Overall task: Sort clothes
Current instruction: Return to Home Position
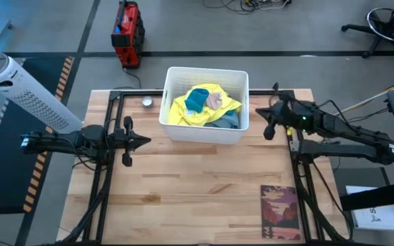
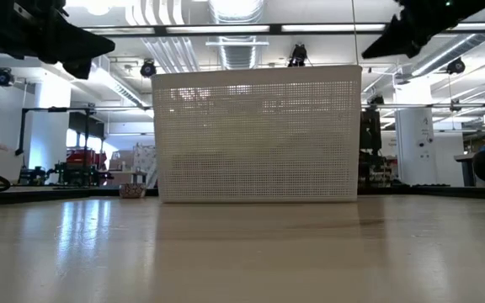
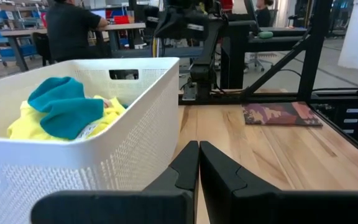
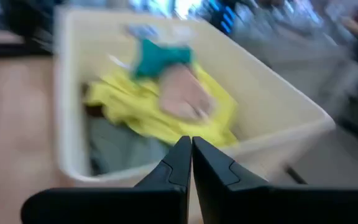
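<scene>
The clothes [image 1: 206, 107] lie heaped in a white mesh basket [image 1: 176, 130] at the table's far middle: neon yellow, teal, pink and grey-blue pieces. They also show in the left wrist view [image 3: 61, 115] and the right wrist view [image 4: 160, 102]. My left gripper [image 1: 148, 141] is shut and empty, left of the basket. My right gripper [image 1: 257, 109] is shut and empty, just right of the basket's rim [image 4: 185, 163], above it.
A reddish-brown printed mat [image 1: 280, 212] lies flat at the table's near right. A small round silver thing [image 1: 146, 102] sits left of the basket. Bare wood [image 1: 197, 191] spreads in front of the basket. A person [image 3: 70, 28] shows in the room beyond.
</scene>
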Controlling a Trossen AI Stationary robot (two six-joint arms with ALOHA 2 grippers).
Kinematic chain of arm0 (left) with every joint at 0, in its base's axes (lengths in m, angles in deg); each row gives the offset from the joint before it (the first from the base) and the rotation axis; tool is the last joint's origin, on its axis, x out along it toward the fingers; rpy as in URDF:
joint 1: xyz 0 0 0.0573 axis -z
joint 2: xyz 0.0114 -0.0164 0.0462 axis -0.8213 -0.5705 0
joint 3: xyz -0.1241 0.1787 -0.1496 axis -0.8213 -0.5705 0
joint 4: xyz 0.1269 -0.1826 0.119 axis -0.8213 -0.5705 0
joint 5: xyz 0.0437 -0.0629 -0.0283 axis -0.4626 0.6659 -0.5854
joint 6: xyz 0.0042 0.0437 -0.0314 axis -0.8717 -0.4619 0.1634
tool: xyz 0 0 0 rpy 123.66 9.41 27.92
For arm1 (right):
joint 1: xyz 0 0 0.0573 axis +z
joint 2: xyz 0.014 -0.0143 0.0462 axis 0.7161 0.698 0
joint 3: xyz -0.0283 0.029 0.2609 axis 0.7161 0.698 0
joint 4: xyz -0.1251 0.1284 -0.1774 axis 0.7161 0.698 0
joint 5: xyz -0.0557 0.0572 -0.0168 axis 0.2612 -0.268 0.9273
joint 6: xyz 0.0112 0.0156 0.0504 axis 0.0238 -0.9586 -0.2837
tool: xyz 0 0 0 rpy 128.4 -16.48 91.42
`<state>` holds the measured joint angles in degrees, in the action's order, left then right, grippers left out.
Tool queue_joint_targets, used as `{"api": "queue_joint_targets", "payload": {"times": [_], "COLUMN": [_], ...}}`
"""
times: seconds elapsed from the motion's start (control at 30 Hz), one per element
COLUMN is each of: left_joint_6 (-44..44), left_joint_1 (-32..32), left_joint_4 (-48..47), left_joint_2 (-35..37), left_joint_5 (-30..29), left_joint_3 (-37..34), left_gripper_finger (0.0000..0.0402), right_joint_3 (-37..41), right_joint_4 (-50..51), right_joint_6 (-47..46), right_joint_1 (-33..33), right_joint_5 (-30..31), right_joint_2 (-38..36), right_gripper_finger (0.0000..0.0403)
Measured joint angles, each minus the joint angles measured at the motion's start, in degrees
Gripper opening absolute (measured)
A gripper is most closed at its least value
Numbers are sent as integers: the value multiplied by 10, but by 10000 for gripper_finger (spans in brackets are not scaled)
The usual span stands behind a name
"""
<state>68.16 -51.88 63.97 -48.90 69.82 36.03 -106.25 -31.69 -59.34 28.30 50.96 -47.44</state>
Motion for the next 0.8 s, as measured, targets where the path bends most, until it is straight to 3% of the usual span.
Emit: {"api": "queue_joint_targets", "payload": {"times": [0.23, 0.47, 0.8], "left_joint_6": [29, 38, 42], "left_joint_1": [0, 0, 0], "left_joint_4": [-2, 4, 5], "left_joint_2": [50, 97, 144], "left_joint_5": [1, 1, 1], "left_joint_3": [-53, -95, -130], "left_gripper_finger": [0, 0, 0], "right_joint_3": [114, 192, 326], "right_joint_4": [-142, -179, -203], "right_joint_6": [59, 16, -32], "right_joint_1": [1, 1, 1], "right_joint_5": [-149, -207, -224], "right_joint_2": [-69, -147, -291], "right_gripper_finger": [0, 0, 0]}}
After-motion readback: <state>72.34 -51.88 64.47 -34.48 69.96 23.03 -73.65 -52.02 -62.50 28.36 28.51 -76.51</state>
